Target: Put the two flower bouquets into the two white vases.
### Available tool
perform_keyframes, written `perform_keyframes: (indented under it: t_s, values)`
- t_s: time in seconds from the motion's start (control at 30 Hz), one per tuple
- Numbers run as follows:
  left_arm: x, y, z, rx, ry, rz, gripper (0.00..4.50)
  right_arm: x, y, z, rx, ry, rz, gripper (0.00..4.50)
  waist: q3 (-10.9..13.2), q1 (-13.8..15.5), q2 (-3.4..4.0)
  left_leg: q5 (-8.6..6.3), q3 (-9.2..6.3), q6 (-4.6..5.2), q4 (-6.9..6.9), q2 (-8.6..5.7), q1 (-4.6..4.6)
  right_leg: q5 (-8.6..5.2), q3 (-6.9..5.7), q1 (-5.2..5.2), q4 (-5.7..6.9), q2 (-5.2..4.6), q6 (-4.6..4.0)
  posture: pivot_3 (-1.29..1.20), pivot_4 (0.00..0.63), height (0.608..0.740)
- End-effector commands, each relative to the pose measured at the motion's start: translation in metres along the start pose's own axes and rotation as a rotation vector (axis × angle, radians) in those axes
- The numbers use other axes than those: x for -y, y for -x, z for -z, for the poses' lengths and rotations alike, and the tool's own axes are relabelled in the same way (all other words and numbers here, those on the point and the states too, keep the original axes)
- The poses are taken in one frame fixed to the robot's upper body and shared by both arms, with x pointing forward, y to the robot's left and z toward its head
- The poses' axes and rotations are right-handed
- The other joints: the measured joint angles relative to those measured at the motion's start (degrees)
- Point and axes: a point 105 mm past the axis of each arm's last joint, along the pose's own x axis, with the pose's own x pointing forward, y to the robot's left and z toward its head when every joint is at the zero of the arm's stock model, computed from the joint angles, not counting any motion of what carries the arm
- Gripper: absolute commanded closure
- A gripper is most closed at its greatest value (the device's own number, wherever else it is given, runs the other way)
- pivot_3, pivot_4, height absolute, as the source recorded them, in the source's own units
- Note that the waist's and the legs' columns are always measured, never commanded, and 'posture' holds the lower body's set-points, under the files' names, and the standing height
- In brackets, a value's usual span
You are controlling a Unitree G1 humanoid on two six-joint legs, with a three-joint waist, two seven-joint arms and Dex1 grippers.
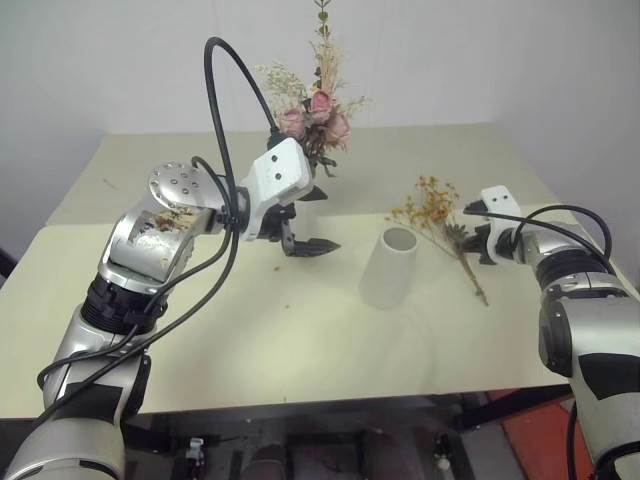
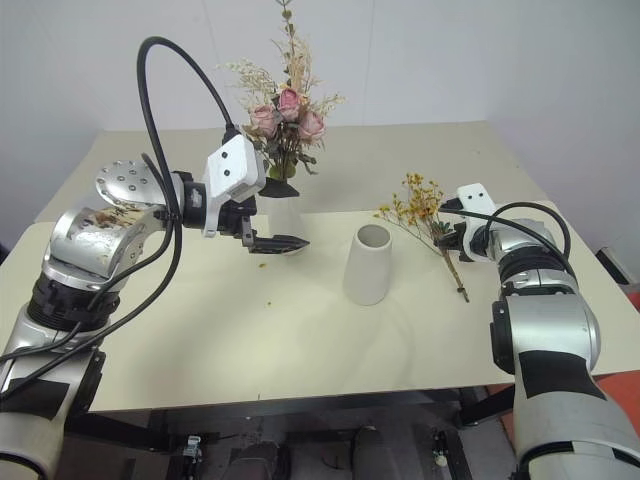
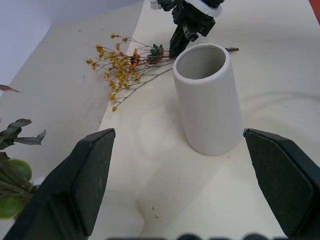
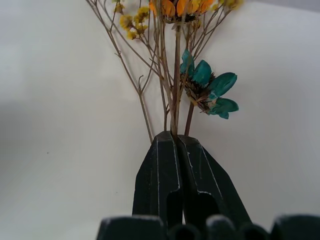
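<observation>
The pink rose bouquet (image 1: 318,115) stands upright in the slim white vase (image 2: 285,212) at the back of the table. That vase is partly hidden by my left gripper (image 1: 320,220), which hovers open right in front of it with nothing held. The wider white vase (image 1: 390,268) stands in the middle with nothing inside it. To its right the yellow-orange bouquet (image 1: 435,210) lies flat on the table. My right gripper (image 4: 175,137) is shut on its thin brown stems (image 4: 176,85), just below a few teal leaves (image 4: 210,85).
The pale table (image 1: 300,350) has open surface in front of the wide vase and to its left. A white wall rises behind the table. Black cables (image 1: 215,90) loop above my left arm.
</observation>
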Motion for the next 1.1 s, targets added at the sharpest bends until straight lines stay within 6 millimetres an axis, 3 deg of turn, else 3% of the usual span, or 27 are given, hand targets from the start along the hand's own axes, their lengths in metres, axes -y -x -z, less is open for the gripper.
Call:
perform_keyframes:
  t_s: [0.03,0.27,0.4,0.6,0.7,0.87,1.1]
  values:
    - [-0.005,0.003,-0.008,0.012,-0.047,-0.023,0.0,0.02,0.028,-0.054,0.191,0.021,0.066,4.48,0.01,0.0,0.02,0.0,0.01,0.0,0.0,0.0,0.0,0.0,0.01,0.0,-0.01,0.0,0.0,0.0,0.15,0.74]
    - [-0.007,0.002,-0.008,0.017,-0.052,-0.026,0.0,0.037,0.069,-0.1,0.424,0.027,0.129,4.48,0.02,-0.02,0.02,0.0,0.03,0.0,-0.09,0.0,0.0,-0.01,0.03,-0.02,-0.04,0.0,0.02,0.0,0.15,0.74]
    - [-0.011,0.003,-0.008,0.022,-0.058,-0.035,0.0,0.035,0.106,-0.13,0.681,0.001,0.18,4.48,0.01,0.18,0.02,0.0,0.04,0.0,-0.1,0.01,0.0,-0.01,0.05,-0.03,-0.03,0.0,0.02,0.0,0.15,0.74]
    - [-0.017,0.005,-0.007,0.028,-0.069,-0.061,0.0,-0.005,0.173,-0.143,1.102,0.046,0.155,4.48,0.01,0.48,0.02,0.0,0.03,0.0,-0.13,0.0,-0.05,-0.01,0.08,-0.08,-0.01,-0.02,0.04,0.0,0.15,0.74]
    - [-0.017,0.007,-0.008,0.04,-0.059,-0.062,0.0,-0.03,0.194,-0.14,1.207,0.052,0.091,4.48,0.01,0.56,0.02,0.0,0.07,0.0,-0.11,0.01,-0.05,0.0,0.13,-0.12,0.03,-0.02,0.05,0.0,0.15,0.74]
    - [-0.018,0.01,-0.007,0.034,-0.05,-0.081,0.0,-0.067,0.21,-0.142,1.332,0.015,-0.033,4.48,0.01,0.55,0.02,0.0,0.1,0.01,-0.04,0.06,0.0,0.01,0.16,-0.12,0.08,0.02,0.07,0.0,0.15,0.74]
    - [-0.017,0.013,-0.008,0.052,-0.018,-0.091,0.0,-0.103,0.189,-0.133,1.339,-0.057,-0.157,4.48,0.01,0.59,0.02,0.0,0.11,0.01,-0.02,0.11,0.02,0.02,0.17,-0.11,0.09,0.09,0.06,0.0,0.15,0.74]
